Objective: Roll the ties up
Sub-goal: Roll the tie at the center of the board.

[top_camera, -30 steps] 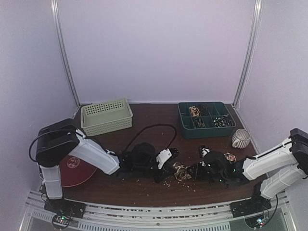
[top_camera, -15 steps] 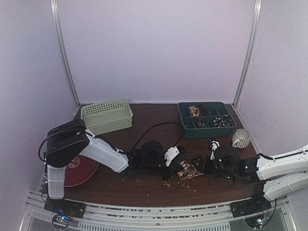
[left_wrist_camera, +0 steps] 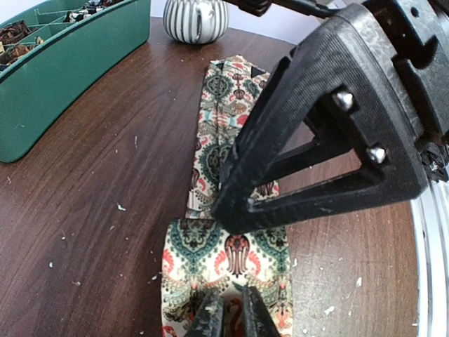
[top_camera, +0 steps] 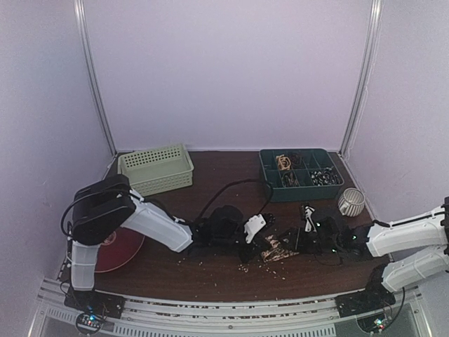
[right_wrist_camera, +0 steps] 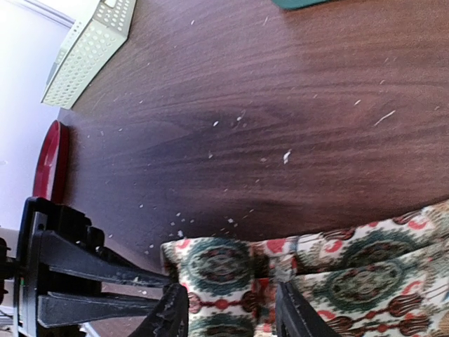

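One tie [top_camera: 275, 247], cream with teal, red and brown patterning, lies near the table's front middle. In the left wrist view the tie [left_wrist_camera: 226, 126] runs away from me, and its near end is folded into a wider flap. My left gripper [left_wrist_camera: 233, 317] is shut on that flap's edge. My right gripper [right_wrist_camera: 228, 316] has its jaws wide apart on either side of the folded tie [right_wrist_camera: 217, 270]. Its black finger [left_wrist_camera: 309, 154] rests on the fold. In the top view the left gripper [top_camera: 255, 242] and right gripper [top_camera: 289, 242] face each other over the tie.
A pale green basket [top_camera: 156, 170] stands back left and a teal compartment tray [top_camera: 300, 175] back right. A striped cup [top_camera: 351, 202] is to the right of the tray's front. A red plate [top_camera: 116, 247] lies by the left arm. Pale crumbs dot the wood.
The left gripper has moved right and slightly back. The right gripper has shifted right and back, and its arm has stretched out. The tie's bunched end has moved a little right with them.
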Action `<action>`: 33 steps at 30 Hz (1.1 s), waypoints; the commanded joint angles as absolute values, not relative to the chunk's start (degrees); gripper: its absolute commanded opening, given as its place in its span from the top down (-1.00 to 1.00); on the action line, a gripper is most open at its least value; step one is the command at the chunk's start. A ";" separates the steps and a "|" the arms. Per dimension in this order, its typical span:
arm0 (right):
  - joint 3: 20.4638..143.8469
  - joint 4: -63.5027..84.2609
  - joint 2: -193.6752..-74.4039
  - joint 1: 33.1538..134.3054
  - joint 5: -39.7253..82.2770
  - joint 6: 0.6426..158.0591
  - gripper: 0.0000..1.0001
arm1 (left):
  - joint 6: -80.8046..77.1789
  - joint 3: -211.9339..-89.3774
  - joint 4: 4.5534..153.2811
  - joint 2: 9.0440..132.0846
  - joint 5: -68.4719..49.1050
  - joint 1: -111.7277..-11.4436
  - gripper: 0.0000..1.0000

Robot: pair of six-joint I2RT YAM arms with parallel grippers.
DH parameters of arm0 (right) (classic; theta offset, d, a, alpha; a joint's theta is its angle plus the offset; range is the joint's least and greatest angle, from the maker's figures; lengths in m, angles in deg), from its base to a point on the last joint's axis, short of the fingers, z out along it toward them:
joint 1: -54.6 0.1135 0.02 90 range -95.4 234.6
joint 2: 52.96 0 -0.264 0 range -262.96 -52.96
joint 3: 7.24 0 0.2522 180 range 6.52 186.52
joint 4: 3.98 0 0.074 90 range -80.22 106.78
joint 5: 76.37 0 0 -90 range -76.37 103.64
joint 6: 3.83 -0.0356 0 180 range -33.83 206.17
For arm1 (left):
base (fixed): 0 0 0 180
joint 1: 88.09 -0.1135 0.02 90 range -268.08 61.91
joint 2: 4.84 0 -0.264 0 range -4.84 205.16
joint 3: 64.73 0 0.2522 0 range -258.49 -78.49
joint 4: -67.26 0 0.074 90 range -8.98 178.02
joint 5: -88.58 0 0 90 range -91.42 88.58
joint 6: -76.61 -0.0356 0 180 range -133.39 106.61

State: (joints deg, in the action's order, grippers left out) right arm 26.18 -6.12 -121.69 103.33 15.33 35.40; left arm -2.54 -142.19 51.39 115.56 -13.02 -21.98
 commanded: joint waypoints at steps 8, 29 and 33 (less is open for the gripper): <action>24.92 -15.34 -129.05 102.92 24.87 33.33 0.36 | -5.39 -138.28 49.51 112.40 -7.38 -21.55 0.69; 32.31 -31.70 -145.70 119.60 13.46 16.76 0.47 | 10.67 -104.16 44.62 88.26 -0.63 -22.20 0.94; 32.33 -29.02 -144.34 119.73 12.57 17.21 0.44 | 11.35 -104.00 42.36 89.80 -2.17 -21.35 1.00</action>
State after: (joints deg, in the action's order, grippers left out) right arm 31.76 -31.17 -145.32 119.51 15.39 17.94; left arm 8.83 -103.96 49.34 89.44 0.40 -22.24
